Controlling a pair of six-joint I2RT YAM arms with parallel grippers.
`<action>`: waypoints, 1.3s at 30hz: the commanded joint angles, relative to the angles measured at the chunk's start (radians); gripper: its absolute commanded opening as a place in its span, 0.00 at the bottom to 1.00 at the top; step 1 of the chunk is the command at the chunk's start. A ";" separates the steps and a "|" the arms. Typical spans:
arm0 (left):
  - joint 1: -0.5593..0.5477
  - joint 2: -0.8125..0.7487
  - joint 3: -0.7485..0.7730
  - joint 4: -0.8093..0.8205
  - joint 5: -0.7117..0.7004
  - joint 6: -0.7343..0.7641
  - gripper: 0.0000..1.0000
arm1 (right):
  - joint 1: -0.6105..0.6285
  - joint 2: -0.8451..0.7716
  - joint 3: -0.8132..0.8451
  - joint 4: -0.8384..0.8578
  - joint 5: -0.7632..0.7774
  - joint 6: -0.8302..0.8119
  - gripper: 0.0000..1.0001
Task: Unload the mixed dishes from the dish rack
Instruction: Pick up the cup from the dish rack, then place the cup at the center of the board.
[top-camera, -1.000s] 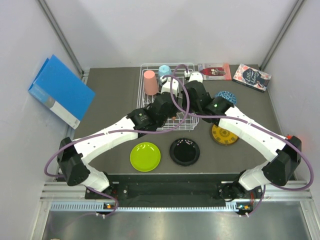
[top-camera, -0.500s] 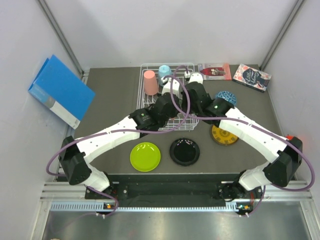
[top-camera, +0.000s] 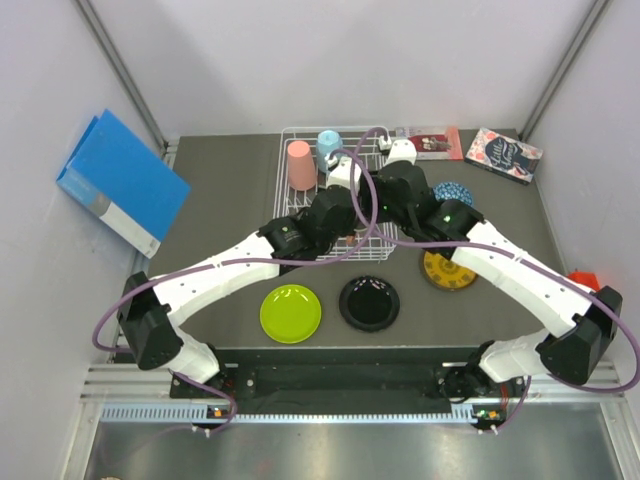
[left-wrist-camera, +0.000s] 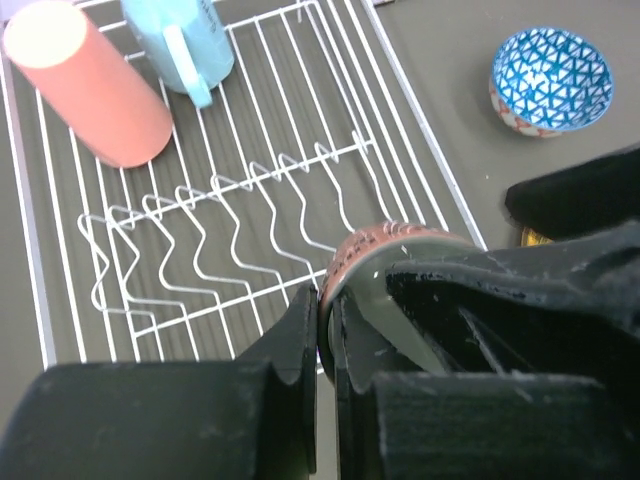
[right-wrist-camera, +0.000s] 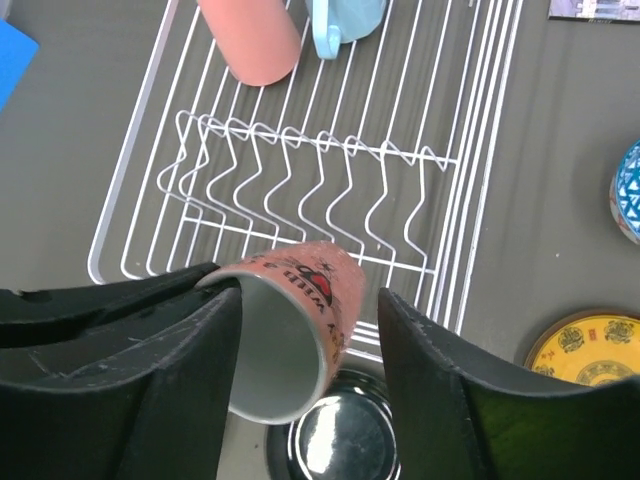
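Note:
A salmon cup (right-wrist-camera: 290, 330) with printed writing hangs tilted over the near edge of the white wire dish rack (right-wrist-camera: 330, 170). My left gripper (left-wrist-camera: 325, 330) is shut on its rim (left-wrist-camera: 370, 250). My right gripper (right-wrist-camera: 310, 300) stands open, a finger on each side of the cup and clear of it. In the top view both grippers, left (top-camera: 352, 205) and right (top-camera: 378, 200), meet over the rack (top-camera: 290, 200) and hide the cup. A pink cup (top-camera: 299, 165) and a light blue mug (top-camera: 329, 143) lie at the rack's far end.
On the table sit a blue patterned bowl (top-camera: 455, 190), a yellow patterned plate (top-camera: 447, 270), a black plate (top-camera: 369, 303) and a lime-green plate (top-camera: 290, 313). A blue binder (top-camera: 120, 185) leans at the left. Two books (top-camera: 430, 142) (top-camera: 505, 154) lie at the back right.
My left gripper closed onto the salmon cup's rim. My right gripper then opened off the cup and its arm rose a little.

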 joint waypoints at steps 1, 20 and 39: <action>0.005 -0.027 -0.002 0.052 -0.049 0.011 0.00 | 0.014 -0.069 -0.012 0.112 0.027 0.013 0.60; 0.645 0.001 0.279 -0.196 0.046 -0.192 0.00 | 0.011 -0.585 -0.356 0.290 0.291 0.087 0.74; 0.907 0.653 0.832 -0.514 0.265 -0.285 0.00 | 0.008 -0.677 -0.440 0.221 0.283 0.039 0.74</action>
